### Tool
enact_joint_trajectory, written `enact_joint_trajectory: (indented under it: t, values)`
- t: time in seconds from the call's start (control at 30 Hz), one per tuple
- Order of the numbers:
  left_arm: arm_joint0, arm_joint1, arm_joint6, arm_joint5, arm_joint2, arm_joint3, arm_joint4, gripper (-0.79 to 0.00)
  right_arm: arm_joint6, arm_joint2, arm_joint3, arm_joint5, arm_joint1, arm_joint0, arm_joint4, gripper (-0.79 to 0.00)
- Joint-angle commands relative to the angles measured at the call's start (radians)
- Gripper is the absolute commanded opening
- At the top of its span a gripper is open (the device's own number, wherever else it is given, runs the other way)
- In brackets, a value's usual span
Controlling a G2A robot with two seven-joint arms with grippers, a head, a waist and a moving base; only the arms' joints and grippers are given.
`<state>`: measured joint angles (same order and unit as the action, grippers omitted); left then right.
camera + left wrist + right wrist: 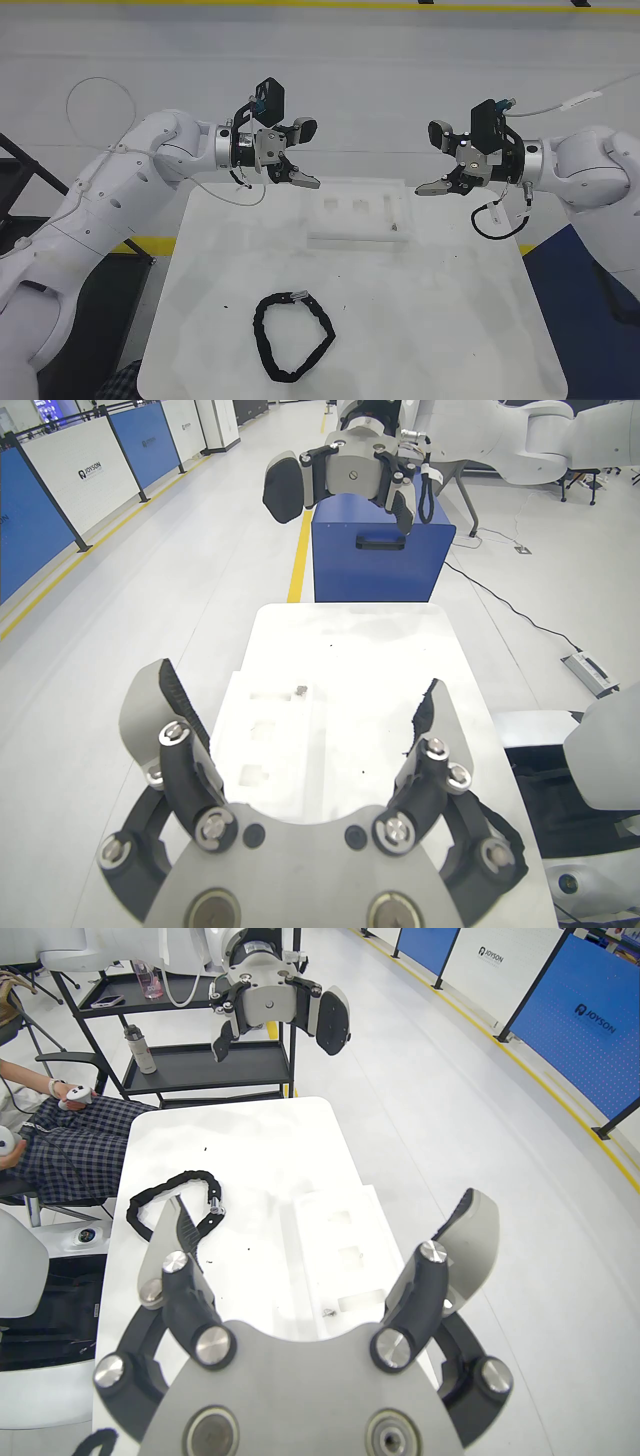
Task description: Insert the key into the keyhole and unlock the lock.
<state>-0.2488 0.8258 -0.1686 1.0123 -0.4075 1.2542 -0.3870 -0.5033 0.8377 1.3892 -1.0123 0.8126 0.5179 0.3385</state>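
Both grippers hang above the far edge of the table (460,330): the left gripper (306,155) at about 11 o'clock and the right gripper (433,160) at about 1 o'clock. Each has its jaws spread wide and holds nothing.

The key (397,228) seems to be the small metal piece on the white tray (350,238), at the tray's 3 o'clock end. It is too small to tell how it lies. The lock (293,337), a black chain loop, lies at 7 o'clock on the table with its metal end toward 12 o'clock. I cannot make out the keyhole.

I see three risks:
- The broad pads may push such a small, flat key into a recess instead of pinching it.
- The tray looks light and may slide under a finger.
- The chain is limp, so the lock end may turn away when the key presses it, unless the other gripper holds it.

The tray sits against the far edge at 12 o'clock, so a flicked key could fall off there. The lock is near the edge at 6 o'clock. Between tray and lock there is open table for bringing the two together.
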Motion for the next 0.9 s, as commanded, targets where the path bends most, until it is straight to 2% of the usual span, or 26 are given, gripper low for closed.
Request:
enact_joint_trajectory:
  t: [0.0, 0.67, 0.87]
  values:
    - [0.000, 0.000, 0.000, 0.000, 0.000, 0.000, 0.000, 0.000, 0.000, 0.000, 0.000, 0.000, 0.000, 0.000, 0.000, 0.000]
    - [0.000, 0.000, 0.000, 0.000, 0.000, 0.000, 0.000, -0.001, 0.000, 0.000, 0.000, 0.000, 0.000, 0.000, 0.000, -0.001]
    - [0.000, 0.000, 0.000, 0.000, 0.000, 0.000, 0.000, 0.000, -0.007, -0.008, -0.003, 0.066, 0.004, 0.030, 0.005, 0.000]
